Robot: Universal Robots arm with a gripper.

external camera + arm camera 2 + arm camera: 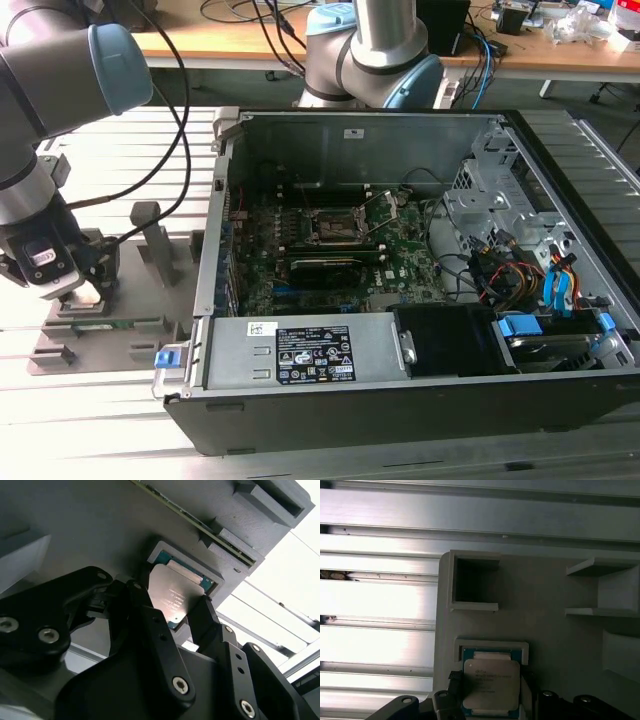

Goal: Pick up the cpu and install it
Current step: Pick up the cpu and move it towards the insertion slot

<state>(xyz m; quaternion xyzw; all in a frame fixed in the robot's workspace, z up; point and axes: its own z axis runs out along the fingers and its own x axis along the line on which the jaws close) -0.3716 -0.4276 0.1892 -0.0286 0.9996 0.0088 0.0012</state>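
Observation:
The cpu [176,591] [491,679], a flat square chip with a silver top and green edge, lies in a square pocket of a grey holder block [60,352]. My gripper [175,614] [490,692] [85,292] is down over that pocket at the exterior view's left. Its two black fingers [144,604] press against opposite sides of the chip, so it is shut on the cpu. The chip looks level with the pocket rim. The dark socket frame [335,226] sits on the motherboard inside the open computer case [560,400].
The grey holder block has upright posts [150,240] and a long green memory stick [105,323] in a slot. The case walls stand between the block and the motherboard. A second arm's base [375,60] stands behind the case. Cables and drive bays [540,290] crowd the case's right side.

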